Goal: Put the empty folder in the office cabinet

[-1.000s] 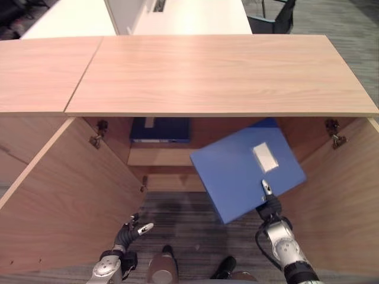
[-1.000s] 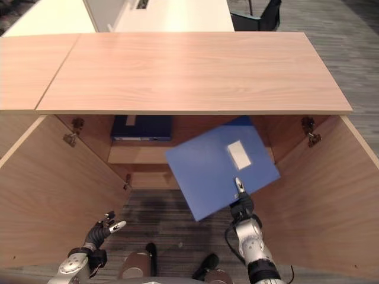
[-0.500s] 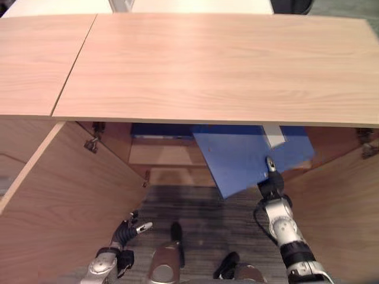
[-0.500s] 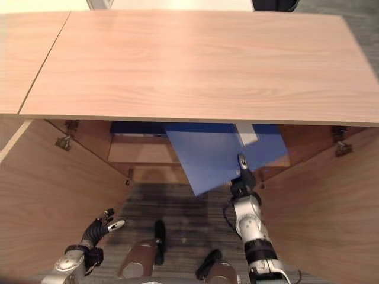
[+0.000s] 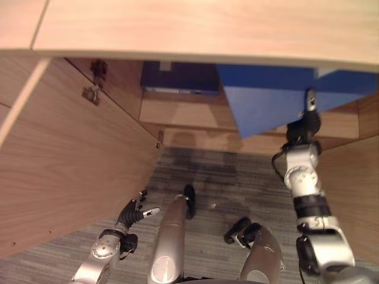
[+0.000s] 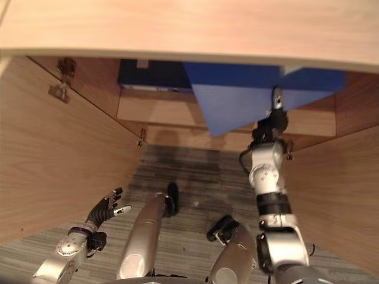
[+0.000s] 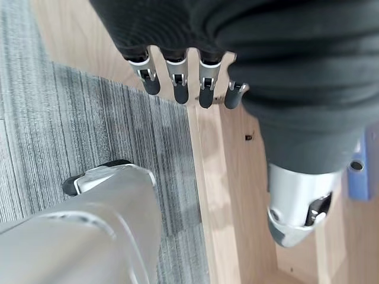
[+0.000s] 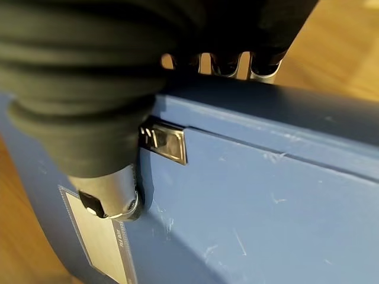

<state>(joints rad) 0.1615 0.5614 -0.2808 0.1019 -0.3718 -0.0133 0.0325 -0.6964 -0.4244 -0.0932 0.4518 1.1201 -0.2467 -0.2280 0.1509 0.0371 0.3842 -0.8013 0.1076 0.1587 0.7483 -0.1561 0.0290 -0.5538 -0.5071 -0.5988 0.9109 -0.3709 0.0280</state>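
The blue folder lies tilted in the open office cabinet, its far part hidden under the wooden cabinet top. My right hand is shut on the folder's near edge. In the right wrist view the thumb presses on the blue cover near a white label, and the fingers curl over the spine. My left hand hangs low by the left door, open and holding nothing, its fingers straight over the carpet.
A darker blue folder lies at the back left of the cabinet, above a wooden shelf. The open left door and right door flank the opening. Grey carpet lies in front.
The view has tipped down and closed in on the cabinet. My right hand has pushed the blue folder farther in under the top. The left hand has stayed low.
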